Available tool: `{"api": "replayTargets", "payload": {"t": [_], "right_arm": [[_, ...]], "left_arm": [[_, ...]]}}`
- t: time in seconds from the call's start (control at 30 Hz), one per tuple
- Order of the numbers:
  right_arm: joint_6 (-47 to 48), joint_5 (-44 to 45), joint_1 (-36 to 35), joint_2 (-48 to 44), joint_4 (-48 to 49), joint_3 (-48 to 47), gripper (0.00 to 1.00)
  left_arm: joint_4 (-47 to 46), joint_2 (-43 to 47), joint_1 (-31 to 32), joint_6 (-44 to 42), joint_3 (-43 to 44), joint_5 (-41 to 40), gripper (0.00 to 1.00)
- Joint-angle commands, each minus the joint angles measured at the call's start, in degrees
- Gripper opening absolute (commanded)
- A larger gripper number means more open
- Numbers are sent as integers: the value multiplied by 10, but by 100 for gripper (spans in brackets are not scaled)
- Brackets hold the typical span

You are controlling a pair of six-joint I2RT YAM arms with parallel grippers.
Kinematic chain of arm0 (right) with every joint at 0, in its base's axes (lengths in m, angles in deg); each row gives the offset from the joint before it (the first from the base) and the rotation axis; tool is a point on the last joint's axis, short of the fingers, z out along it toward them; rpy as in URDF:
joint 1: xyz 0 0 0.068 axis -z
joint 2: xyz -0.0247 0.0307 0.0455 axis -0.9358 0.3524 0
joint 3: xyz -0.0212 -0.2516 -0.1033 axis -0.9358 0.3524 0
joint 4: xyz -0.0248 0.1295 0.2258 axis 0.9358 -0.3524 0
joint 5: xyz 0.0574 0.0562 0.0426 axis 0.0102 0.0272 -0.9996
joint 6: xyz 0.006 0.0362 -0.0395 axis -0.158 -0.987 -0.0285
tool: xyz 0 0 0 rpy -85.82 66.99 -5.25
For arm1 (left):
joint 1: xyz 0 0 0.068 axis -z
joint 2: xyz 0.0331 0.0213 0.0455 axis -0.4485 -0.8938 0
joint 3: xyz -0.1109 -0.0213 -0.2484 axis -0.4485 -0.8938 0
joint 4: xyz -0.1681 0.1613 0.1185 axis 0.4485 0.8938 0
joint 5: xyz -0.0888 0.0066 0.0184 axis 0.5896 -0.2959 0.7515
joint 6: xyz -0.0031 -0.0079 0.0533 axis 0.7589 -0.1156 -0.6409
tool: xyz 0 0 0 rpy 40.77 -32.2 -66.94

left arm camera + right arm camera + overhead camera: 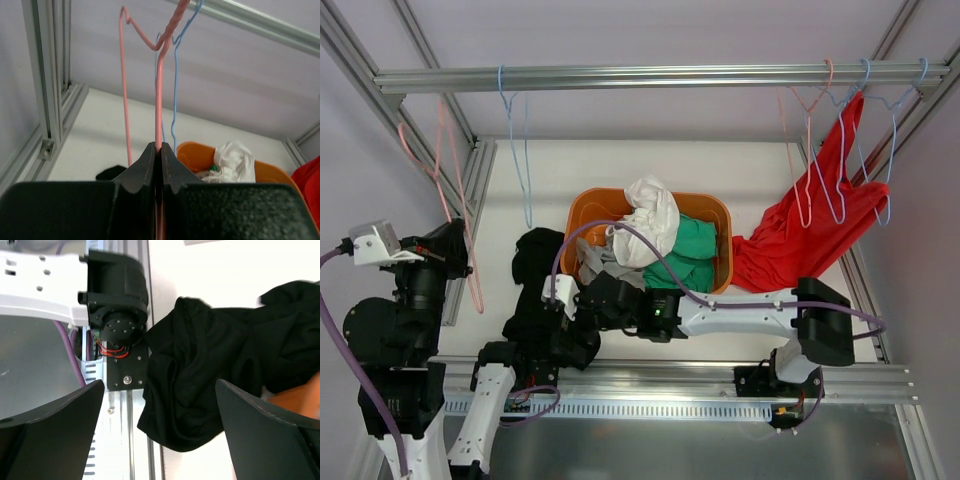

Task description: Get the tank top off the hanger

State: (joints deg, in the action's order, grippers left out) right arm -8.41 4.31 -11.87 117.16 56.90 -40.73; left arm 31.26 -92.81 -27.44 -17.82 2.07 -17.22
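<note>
Seemingly the black tank top point(535, 262) is already off the wire: it lies heaped on the table point(620, 170) at 9 o'clock from the orange basket point(724, 240), spilling toward the near rail point(670, 375). The left gripper point(159, 146) is pinched tight on the thin pink hanger point(159, 90). The right gripper point(160, 384) hovers over the cloth with jaws spread wide, holding nothing. From above it is hard to tell whether a strap is caught on the hanger's lower end. If one is, pulling the cloth could twist the wire out of that narrow pinch. A careless grab might also sweep the garment over the near edge.
</note>
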Motion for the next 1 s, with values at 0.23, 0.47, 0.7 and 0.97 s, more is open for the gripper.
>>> {"api": "replayTargets", "payload": {"t": [0.23, 0.47, 0.7, 0.97], "right_arm": [[7, 23, -1, -170, 31, 64, 100], [9, 16, -1, -190, 31, 84, 100], [12, 14, -1, -206, 31, 102, 100], [21, 16, -1, -194, 31, 103, 99]], "left_arm": [[185, -173, 0, -30, 129, 77, 0], [158, -325, -1, -64, 273, 76, 0], [128, -411, -3, -71, 327, 66, 0], [104, -463, -12, -68, 322, 85, 0]]}}
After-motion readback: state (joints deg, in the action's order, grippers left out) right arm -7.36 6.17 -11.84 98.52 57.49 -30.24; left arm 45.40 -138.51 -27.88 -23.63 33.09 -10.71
